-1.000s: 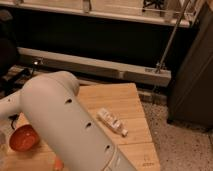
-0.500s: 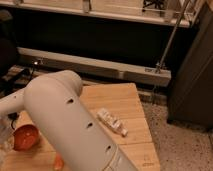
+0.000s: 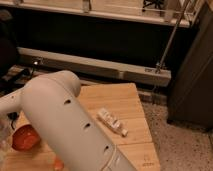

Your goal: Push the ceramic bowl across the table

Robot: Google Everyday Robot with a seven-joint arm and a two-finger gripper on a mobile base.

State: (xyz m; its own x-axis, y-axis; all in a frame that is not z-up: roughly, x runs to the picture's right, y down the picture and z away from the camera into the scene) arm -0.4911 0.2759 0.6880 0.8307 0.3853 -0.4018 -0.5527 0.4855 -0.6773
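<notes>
Ceramic bowl point(image 3: 25, 137) sitting on table point(image 3: 125, 100), left side, partly hidden behind white arm point(image 3: 65, 125). Hand point(image 3: 9, 125) hanging at far left, just beside bowl; grip state cannot be told. White tube point(image 3: 111, 121) lying mid-table.

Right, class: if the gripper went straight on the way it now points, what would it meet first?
Probably the ceramic bowl. The gripper sits low at the picture's left edge, partly behind the arm, close beside the bowl on the table. Its heading is unclear, so that is a guess.

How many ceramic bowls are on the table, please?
1. The ceramic bowl sits at the left side of the table, beside the gripper; the arm may hide others.
</notes>
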